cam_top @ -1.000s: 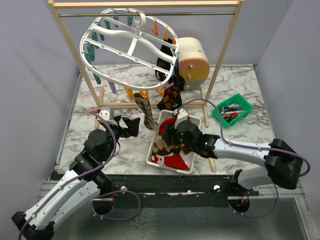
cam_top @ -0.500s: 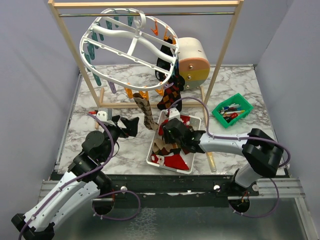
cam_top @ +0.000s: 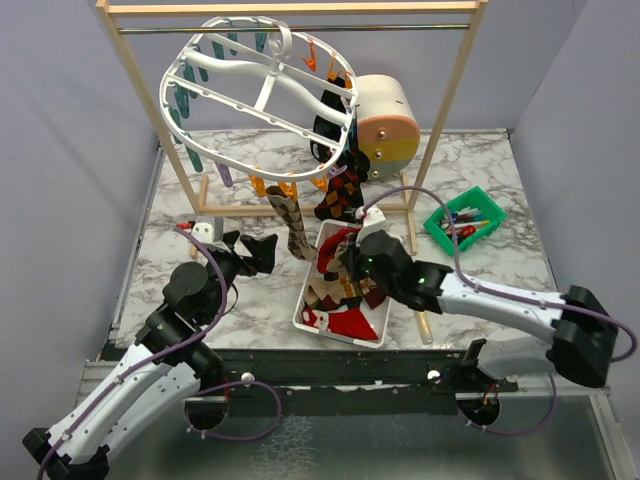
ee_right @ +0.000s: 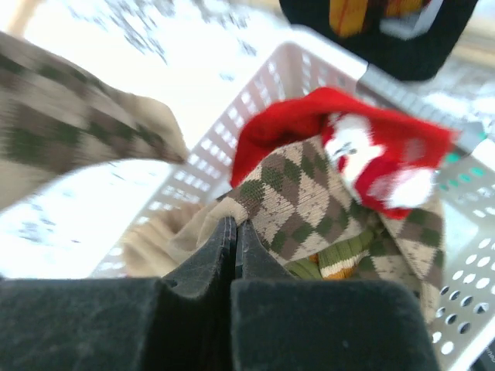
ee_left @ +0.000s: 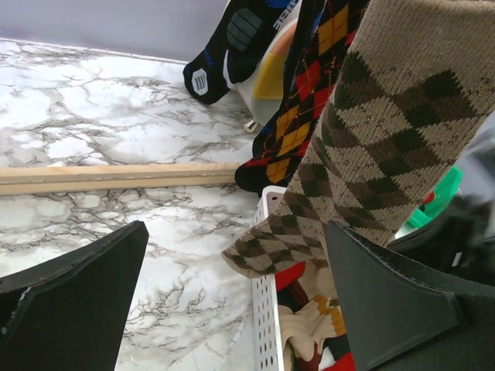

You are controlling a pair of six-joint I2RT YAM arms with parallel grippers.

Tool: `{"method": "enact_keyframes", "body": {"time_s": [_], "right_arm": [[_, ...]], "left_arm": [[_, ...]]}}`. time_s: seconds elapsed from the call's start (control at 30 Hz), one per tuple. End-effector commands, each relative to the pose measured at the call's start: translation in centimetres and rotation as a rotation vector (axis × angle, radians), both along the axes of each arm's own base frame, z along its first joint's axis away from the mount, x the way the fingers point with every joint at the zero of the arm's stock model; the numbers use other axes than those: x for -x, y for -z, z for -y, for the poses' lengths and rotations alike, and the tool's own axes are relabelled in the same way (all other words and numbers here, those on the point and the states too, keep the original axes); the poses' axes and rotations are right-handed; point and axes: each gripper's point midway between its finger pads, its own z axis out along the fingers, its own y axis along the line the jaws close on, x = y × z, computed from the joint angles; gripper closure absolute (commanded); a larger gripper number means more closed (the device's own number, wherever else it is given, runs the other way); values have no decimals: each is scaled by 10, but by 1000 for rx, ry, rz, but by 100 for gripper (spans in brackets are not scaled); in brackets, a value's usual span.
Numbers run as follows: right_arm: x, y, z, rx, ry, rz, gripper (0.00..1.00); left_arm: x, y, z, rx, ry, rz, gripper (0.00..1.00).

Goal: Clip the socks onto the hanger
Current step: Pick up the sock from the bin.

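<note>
The white oval hanger (cam_top: 262,95) hangs tilted from the wooden rack, with a brown argyle sock (cam_top: 293,225), a black and red argyle sock (cam_top: 340,195) and a black sock (cam_top: 328,135) clipped along its near rim. More socks fill the white basket (cam_top: 310,300). My right gripper (cam_top: 350,268) is down in the basket. In the right wrist view its jaws (ee_right: 234,224) are shut, pinching the edge of a tan argyle sock (ee_right: 309,201) beside a red sock (ee_right: 309,116). My left gripper (cam_top: 255,250) stands open left of the basket, and the hanging brown argyle sock (ee_left: 356,147) dangles ahead of it.
A wooden frame rack (cam_top: 450,90) with a metal rod stands across the back; its base rail (ee_left: 116,176) lies on the marble. A cream cylinder (cam_top: 385,125) sits behind the hanger. A green bin (cam_top: 465,222) of small items is at the right.
The right gripper went from open to shut on the tan argyle sock in the basket, and its arm shifted slightly right. The left arm has not moved.
</note>
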Motion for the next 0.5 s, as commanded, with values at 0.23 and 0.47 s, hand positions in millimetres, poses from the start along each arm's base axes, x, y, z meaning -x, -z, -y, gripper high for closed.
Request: {"method": "enact_keyframes", "body": {"time_s": [0.23,0.47], "right_arm": [[45,-121,28,-210,-176,162,100],[71,-183,52,-303,-264,286,99]], "left_arm": [[8,-6,9,6,70,11,2],[41,-33,32,38,292,101,1]]}}
